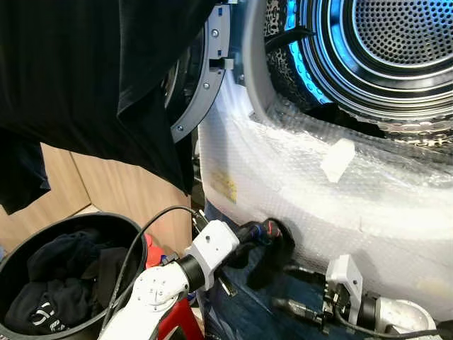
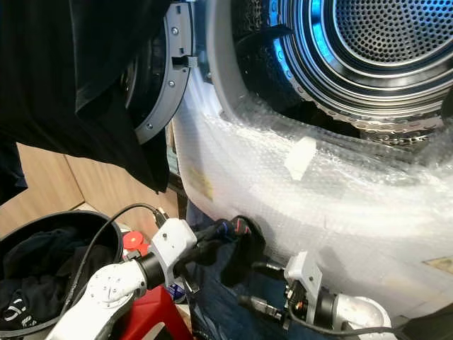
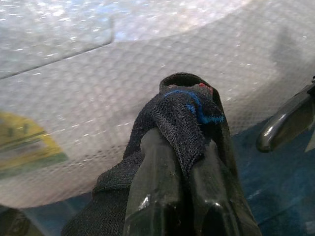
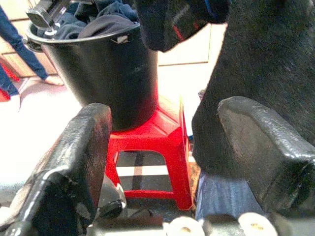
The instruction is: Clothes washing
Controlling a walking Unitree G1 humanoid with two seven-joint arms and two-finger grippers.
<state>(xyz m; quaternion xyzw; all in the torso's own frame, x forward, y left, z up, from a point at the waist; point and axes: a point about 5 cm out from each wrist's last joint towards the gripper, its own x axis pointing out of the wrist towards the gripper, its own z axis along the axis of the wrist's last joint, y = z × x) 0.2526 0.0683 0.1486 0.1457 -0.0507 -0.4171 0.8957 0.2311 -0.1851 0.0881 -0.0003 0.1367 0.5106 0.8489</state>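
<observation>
The left claw (image 1: 272, 230) is clamped on a dark sock (image 3: 182, 118) with blue and red trim, held just beside the bubble-wrapped front of the washing machine (image 1: 297, 177), below its open drum (image 1: 396, 49); the right claw (image 4: 162, 152) hangs low nearby with its fingers spread apart, a dark garment (image 4: 266, 59) just beyond them; a black bucket (image 1: 21, 258) full of dark clothes (image 1: 60, 276) stands on a red stool (image 4: 152, 142); a large black garment (image 1: 85, 78) drapes over the machine's open door (image 1: 205, 71).
</observation>
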